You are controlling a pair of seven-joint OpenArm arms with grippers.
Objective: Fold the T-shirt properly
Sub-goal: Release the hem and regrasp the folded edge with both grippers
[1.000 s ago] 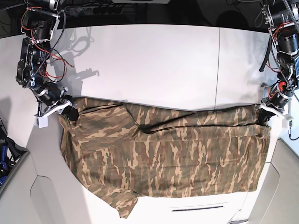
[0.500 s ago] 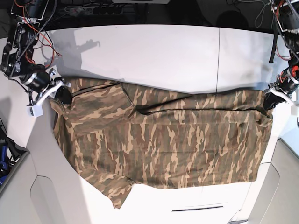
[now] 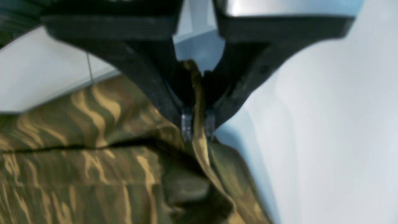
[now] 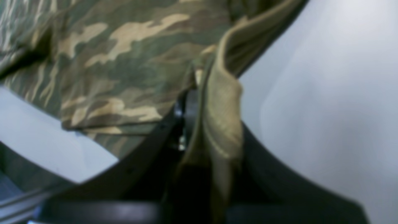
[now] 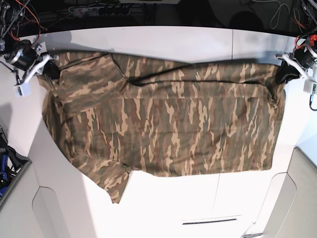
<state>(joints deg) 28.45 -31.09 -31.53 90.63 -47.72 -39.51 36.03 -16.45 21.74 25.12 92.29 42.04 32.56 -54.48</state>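
Note:
The camouflage T-shirt is spread wide across the white table, one sleeve hanging at the lower left. My left gripper at the right edge is shut on a corner of the shirt; the left wrist view shows its black fingers pinching a fold of cloth. My right gripper at the upper left is shut on the other corner; the right wrist view shows a tan edge of the T-shirt clamped between its jaws. The cloth is pulled taut between them.
The table's front edge has a slot and seams. Cables and a power strip lie along the dark back edge. A grey side panel stands at the lower left.
Both grippers have pulled the shirt's top edge away from the table's front, toward the back. The whole shirt has slid that way and lies flatter.

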